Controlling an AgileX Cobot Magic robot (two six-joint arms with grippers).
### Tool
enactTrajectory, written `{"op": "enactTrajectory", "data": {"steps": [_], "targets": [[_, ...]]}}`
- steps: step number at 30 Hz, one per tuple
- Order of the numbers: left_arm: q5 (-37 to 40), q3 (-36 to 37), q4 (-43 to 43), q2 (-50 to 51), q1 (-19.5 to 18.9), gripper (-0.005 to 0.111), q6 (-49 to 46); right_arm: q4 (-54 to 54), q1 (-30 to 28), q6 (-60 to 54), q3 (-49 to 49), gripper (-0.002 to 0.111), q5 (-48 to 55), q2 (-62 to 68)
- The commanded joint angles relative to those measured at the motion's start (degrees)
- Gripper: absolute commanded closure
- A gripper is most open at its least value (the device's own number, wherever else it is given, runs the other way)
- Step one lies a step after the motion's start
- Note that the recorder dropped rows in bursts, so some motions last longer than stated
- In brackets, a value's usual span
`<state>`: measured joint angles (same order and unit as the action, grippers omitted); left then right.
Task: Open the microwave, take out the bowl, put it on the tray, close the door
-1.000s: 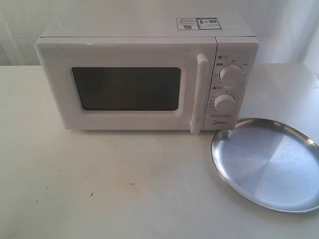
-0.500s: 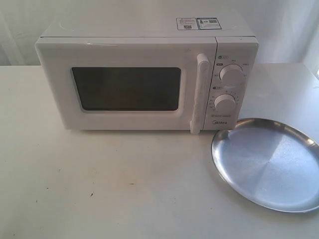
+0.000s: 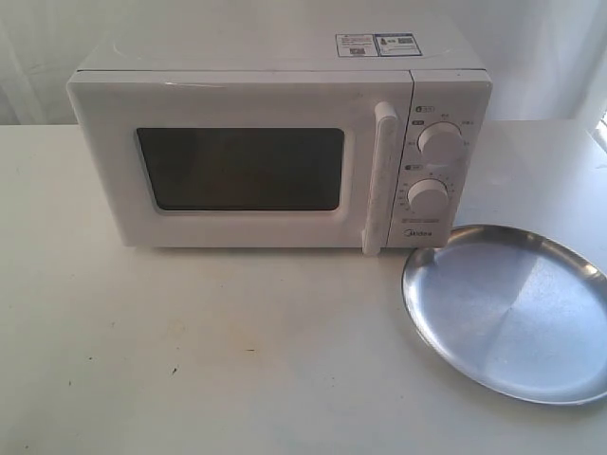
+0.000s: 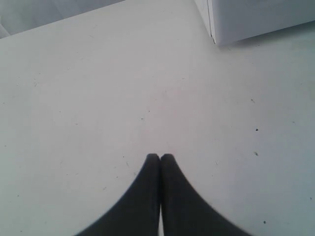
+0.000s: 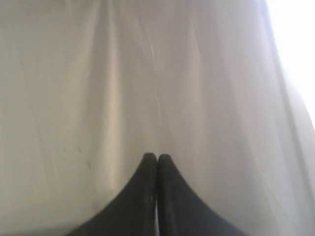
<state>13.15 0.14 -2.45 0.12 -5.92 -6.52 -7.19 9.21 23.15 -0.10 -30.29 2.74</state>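
Worktop (image 3: 190,360) is plain white w/ microwave (image 3: 247,52) sitting toward the back, door (image 3: 237,171) fully shut, bar handle (image 3: 379,180) beside the dials. Tray (image 3: 507,313) lies flat on the worktop, just front-right of the microwave's corner. Left fingers (image 4: 145,191) pressed together, gripping nothing, above the worktop. Right fingers (image 5: 142,191) same deal, closed on nothing, facing white cloth.

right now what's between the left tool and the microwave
Only bare table between the left tool and the microwave corner, as the left wrist view shows.
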Motion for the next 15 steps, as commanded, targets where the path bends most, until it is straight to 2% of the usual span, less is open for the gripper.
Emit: {"op": "enactTrajectory", "data": {"steps": [1, 4, 6, 8, 10, 12, 15], "targets": [[0.12, -0.14, 0.45, -0.12, 0.41, 0.107, 0.25, 0.49, -0.33, -0.01, -2.66, 0.108, -16.62, 0.2], [0.12, -0.14, 0.45, -0.12, 0.41, 0.107, 0.25, 8.27, -0.33, -2.12, -8.23, 0.108, -8.55, 0.31], [0.12, -0.14, 0.45, -0.12, 0.41, 0.107, 0.25, 20.82, -0.33, -9.55, -11.4, 0.108, -3.88, 1.2], [0.12, -0.14, 0.45, -0.12, 0.41, 0.107, 0.25, 32.04, -0.33, -18.86, -14.24, 0.108, -6.05, 3.63], [0.12, -0.14, 0.45, -0.12, 0.41, 0.107, 0.25, 37.31, -0.33, -26.48, -16.63, 0.108, -10.76, 7.98], [0.12, -0.14, 0.45, -0.12, 0.41, 0.107, 0.25, 38.5, -0.33, -31.29, -19.55, 0.108, -14.35, 13.46], [0.12, -0.14, 0.45, -0.12, 0.41, 0.107, 0.25, 33.6, -0.33, -31.57, -29.1, 0.108, -15.02, 33.17]]}}
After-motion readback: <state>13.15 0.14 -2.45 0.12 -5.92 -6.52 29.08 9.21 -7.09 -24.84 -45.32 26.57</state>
